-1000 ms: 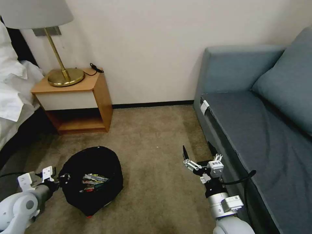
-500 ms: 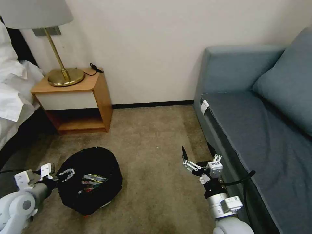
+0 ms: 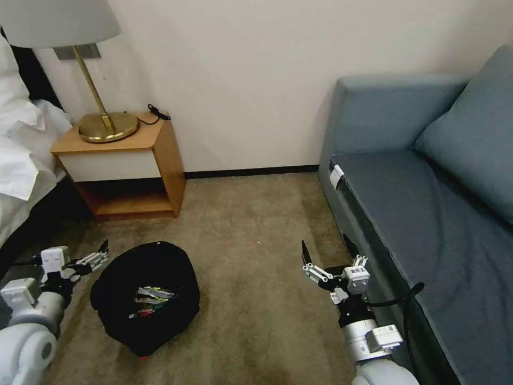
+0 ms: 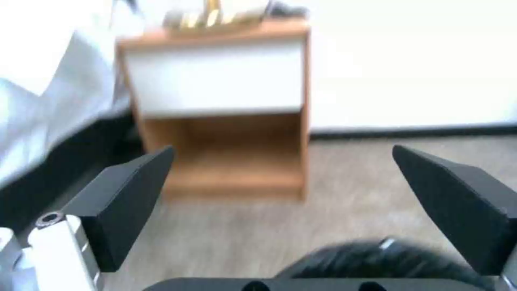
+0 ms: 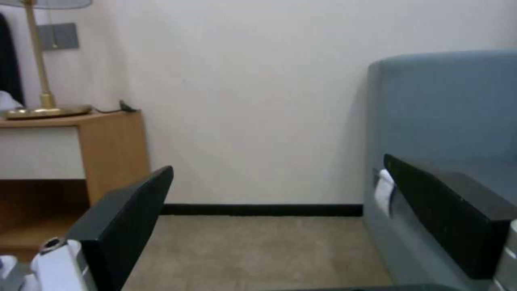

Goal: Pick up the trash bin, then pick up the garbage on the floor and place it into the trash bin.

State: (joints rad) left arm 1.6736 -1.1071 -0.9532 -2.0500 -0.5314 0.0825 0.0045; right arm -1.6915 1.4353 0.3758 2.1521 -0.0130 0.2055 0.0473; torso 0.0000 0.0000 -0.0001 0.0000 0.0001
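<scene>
Our left claw [image 3: 101, 251] hangs wide, holding nothing, just beside the round black-bagged trash bin [image 3: 145, 297] on the beige carpet floor [image 3: 251, 224]; colourful wrappers [image 3: 149, 300] lie inside it; our right claw [image 3: 327, 258] gapes wide beside the blue-grey sofa [image 3: 427, 214].

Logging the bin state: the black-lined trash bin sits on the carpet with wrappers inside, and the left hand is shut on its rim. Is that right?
Not quite. The trash bin does sit on the carpet with wrappers inside, but the left hand is open and off the rim, beside the bin. The head view shows the gap, and the left wrist view shows its fingers spread wide.
</scene>
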